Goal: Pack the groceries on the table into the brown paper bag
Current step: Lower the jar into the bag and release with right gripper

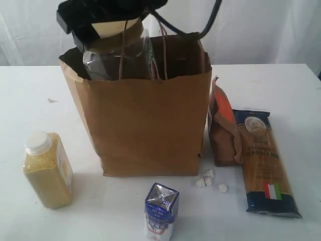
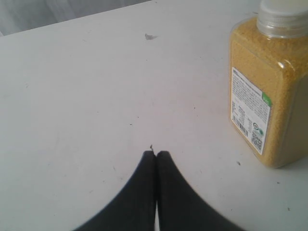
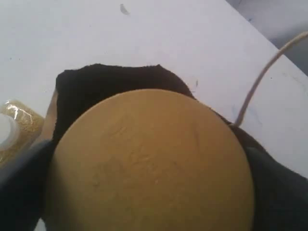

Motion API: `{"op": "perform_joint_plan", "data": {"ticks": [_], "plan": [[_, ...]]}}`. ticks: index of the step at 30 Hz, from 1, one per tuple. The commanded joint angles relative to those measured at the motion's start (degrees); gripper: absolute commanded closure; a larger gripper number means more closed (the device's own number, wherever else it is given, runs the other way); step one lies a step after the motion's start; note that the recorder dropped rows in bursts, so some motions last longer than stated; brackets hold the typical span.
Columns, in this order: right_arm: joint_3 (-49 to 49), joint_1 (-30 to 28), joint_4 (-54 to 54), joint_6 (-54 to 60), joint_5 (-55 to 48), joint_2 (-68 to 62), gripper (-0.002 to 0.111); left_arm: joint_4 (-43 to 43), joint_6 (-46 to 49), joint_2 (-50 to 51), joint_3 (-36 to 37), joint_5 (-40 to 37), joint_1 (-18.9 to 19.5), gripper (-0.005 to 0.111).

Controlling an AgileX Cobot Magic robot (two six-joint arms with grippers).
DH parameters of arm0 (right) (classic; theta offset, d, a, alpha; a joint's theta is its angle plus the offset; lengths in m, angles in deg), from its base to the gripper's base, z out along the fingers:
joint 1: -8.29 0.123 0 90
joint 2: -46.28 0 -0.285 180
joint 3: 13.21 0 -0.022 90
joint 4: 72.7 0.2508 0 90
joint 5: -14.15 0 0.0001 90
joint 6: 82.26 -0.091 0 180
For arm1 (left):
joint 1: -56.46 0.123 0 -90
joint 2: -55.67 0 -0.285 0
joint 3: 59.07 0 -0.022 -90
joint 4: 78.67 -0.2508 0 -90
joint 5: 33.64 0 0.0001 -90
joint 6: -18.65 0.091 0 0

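Note:
The brown paper bag (image 1: 145, 125) stands upright mid-table. My right gripper (image 1: 108, 20) is shut on the tan-lidded wide jar (image 1: 120, 55) at the bag's mouth, with the jar's lower part below the front rim. In the right wrist view the tan lid (image 3: 149, 163) fills the frame between dark fingers (image 3: 24, 187), over the bag's dark opening (image 3: 96, 82). My left gripper (image 2: 156, 154) is shut and empty, low over the table (image 2: 72, 96), next to the yellow-grain bottle (image 2: 269, 86). That bottle (image 1: 47, 170) stands left of the bag.
A blue-white carton (image 1: 161, 211) stands in front of the bag. A brown pouch with an orange label (image 1: 223, 130) and a spaghetti pack (image 1: 263, 160) lie right of it. Small white bits (image 1: 208, 181) sit by the bag's front right corner. A cord handle (image 3: 262, 72) sticks up.

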Motion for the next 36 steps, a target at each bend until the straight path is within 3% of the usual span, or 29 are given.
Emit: {"op": "perform_joint_plan", "data": {"ticks": [1, 24, 36], "plan": [[2.49, -1.12, 1.64, -1.19, 3.57, 0.69, 0.108, 0.57, -0.05, -0.29, 0.24, 0.02, 0.22, 0.107], [13.93, -5.43, 6.88, -3.71, 10.46, 0.69, 0.108, 0.57, -0.05, -0.29, 0.24, 0.02, 0.22, 0.107], [14.81, -5.79, 10.69, -2.78, 12.09, -2.21, 0.108, 0.57, -0.05, -0.29, 0.24, 0.02, 0.22, 0.107]]}}
